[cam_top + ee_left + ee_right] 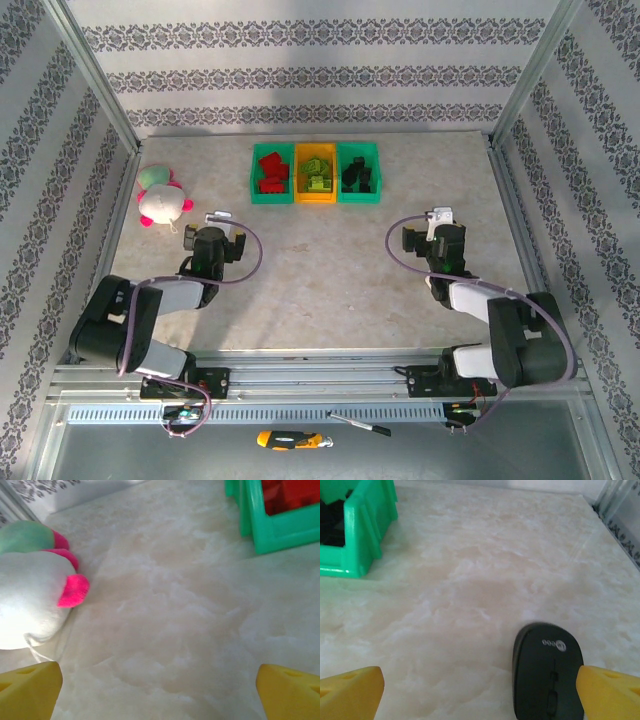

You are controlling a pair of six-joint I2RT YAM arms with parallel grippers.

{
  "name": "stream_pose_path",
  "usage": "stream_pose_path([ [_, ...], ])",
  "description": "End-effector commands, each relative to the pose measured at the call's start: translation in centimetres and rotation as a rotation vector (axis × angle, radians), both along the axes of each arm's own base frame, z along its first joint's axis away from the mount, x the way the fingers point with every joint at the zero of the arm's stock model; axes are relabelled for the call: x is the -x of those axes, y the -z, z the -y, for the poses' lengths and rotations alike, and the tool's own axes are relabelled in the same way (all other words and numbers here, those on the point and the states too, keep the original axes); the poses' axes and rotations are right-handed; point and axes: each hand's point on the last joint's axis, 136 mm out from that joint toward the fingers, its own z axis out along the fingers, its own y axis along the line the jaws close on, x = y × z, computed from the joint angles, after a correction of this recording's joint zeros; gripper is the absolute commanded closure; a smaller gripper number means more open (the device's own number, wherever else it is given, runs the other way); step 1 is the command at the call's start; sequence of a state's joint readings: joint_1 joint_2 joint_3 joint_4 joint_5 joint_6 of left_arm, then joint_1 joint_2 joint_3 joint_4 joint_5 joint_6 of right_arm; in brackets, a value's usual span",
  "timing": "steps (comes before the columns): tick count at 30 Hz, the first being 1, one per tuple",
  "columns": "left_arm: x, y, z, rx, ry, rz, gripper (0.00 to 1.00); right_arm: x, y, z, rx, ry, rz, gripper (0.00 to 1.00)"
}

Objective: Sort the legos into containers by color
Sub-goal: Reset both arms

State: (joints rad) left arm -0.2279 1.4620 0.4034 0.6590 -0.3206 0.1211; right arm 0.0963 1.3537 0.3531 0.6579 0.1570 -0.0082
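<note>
The legos, small plastic bricks, are lodged by colour in three joined open plastic containers at the far middle of the table.

The left claw is held open, its yellow fingertips spread wide above bare marbled table with nothing between them. A pink, white and green plush toy is seen just off to its left, and the corner of the left green bin, with red bricks inside, lies ahead to its right. The right claw is likewise open, and a black computer mouse is found on the table between its fingertips, close to the right one; whether they touch cannot be told. Ahead to its left, black bricks are held in the right green bin. Lime green bricks are kept in the orange bin between the two.
</note>
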Motion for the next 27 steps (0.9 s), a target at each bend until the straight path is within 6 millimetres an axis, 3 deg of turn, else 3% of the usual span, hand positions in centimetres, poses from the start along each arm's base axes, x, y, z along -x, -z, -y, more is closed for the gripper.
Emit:
stream_pose_path([
  [1,-2.3,-2.5,-0.4,0.034,0.009,0.128,0.01,-1.9,-2.7,-0.1,-0.032,-0.033,0.156,0.02],
  [2,-2.5,-2.6,-1.3,0.059,-0.017,0.163,0.01,-2.3,-2.8,0.1,-0.041,-0.028,0.181,0.02],
  [3,-2.3,-2.2,-2.3,0.103,-0.048,0.141,0.01,-1.7,-1.3,0.2,-0.047,-0.025,0.167,0.02],
  [8,-2.3,-0.6,-3.9,0.263,-0.023,0.165,0.01,-2.1,-0.4,0.4,-0.054,-0.019,0.127,0.02],
  [10,-2.4,-0.5,-3.9,0.261,-0.026,0.152,0.01,-2.9,-1.1,0.6,-0.068,-0.016,0.144,0.02],
  [21,-2.2,-0.7,-4.4,0.255,-0.054,0.177,0.01,-3.0,-1.1,1.1,-0.087,-0.001,0.136,0.02],
  [27,-2.6,-0.4,-3.0,0.256,0.029,0.14,0.01,-3.0,-1.1,1.1,-0.087,-0.003,0.137,0.02],
])
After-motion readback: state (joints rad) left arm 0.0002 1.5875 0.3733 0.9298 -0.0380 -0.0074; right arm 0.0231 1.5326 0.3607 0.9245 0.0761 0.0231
